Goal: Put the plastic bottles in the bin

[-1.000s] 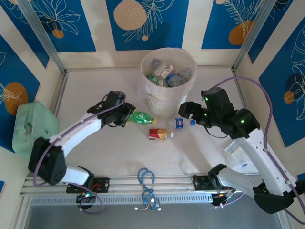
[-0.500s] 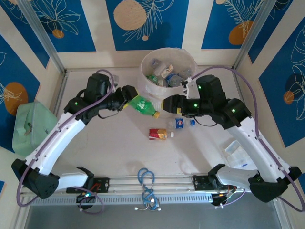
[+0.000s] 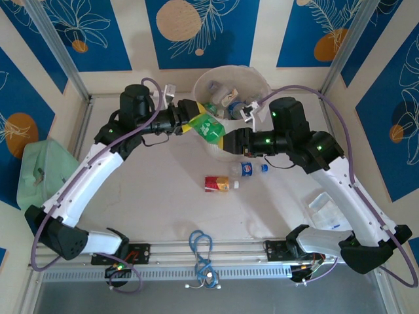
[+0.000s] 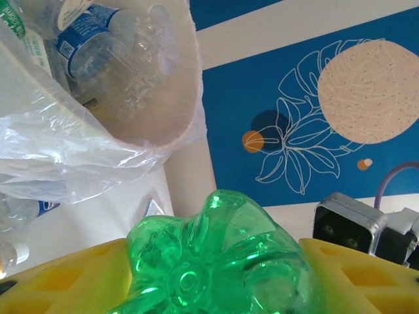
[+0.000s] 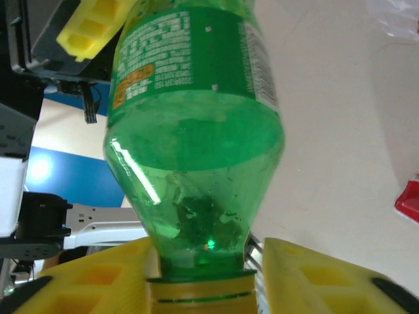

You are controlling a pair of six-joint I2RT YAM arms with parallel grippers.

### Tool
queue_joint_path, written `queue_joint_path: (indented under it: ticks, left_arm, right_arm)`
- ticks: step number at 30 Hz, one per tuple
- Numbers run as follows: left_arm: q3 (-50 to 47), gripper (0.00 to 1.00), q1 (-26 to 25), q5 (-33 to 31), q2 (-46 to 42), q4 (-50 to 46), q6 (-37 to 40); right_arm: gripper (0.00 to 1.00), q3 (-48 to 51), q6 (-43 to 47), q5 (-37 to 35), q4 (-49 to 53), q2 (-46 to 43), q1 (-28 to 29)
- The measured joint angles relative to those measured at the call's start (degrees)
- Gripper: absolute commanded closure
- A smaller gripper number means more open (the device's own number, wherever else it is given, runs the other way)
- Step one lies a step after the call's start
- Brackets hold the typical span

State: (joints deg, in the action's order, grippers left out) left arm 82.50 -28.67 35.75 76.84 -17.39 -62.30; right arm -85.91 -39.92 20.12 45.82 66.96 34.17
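Observation:
A green bottle (image 3: 208, 126) hangs tilted at the front-left rim of the bin (image 3: 262, 84), gripped at both ends. My left gripper (image 3: 195, 122) is shut on its base, which sits between the yellow fingers (image 4: 62, 278) in the left wrist view. My right gripper (image 3: 228, 141) is shut on the yellow cap (image 5: 200, 297) at its neck. The pale bin wall with its bag liner (image 4: 177, 98) holds several bottles. A clear bottle with a blue label (image 3: 247, 169) and a red-labelled bottle (image 3: 217, 184) lie on the table in front of the bin.
A mint-green box (image 3: 49, 173) sits against the left wall. A blue cable loop (image 3: 200, 245) lies at the near rail. A clear plastic packet (image 3: 324, 208) lies at the right, under my right arm.
My left arm lifted the green bottle off the table and carried it up to the bin's rim. My right gripper moved in from the right and closed on the bottle's cap end.

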Motion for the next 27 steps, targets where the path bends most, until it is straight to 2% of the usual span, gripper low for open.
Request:
queue_joint_path:
  ticks: [4,6,8,9,12,16,23,27]
  left_arm:
    - [-0.2,0.46,0.4,0.4,0.0,1.0,-0.4]
    - [-0.3,0.41,0.5,0.6,0.0,1.4,-0.4]
    - [-0.3,0.2,0.5,0.7,0.0,1.8,-0.5]
    - [-0.3,0.01,0.5,0.7,0.0,1.9,-0.4]
    - [-0.3,0.0,0.8,-0.1,0.0,1.9,-0.3]
    - [0.2,0.0,1.5,-4.1,-0.5,0.7,1.6]
    - [0.9,0.0,2.7,-17.0,-6.8,-8.3,8.7]
    - [-0.3,0.0,2.7,-20.0,-10.0,-10.3,11.1]
  right_arm:
    - [0.75,-0.2,0.1,0.4,-0.7,0.0,-0.2]
    - [0.8,-0.2,0.0,0.4,-0.8,0.0,-0.3]
    - [0.82,-0.4,0.3,0.3,-0.7,0.0,-0.3]
    - [0.82,-0.7,0.3,0.2,-0.5,0.2,-0.3]
    - [0.82,-3.1,0.8,-1.0,0.5,1.2,-0.6]
    - [0.82,-8.1,2.3,-4.2,3.4,3.9,-2.0]
    - [0.82,-17.0,4.7,-14.1,4.8,10.8,-12.2]
    - [0.82,-21.9,6.7,-17.7,5.9,15.9,-15.1]
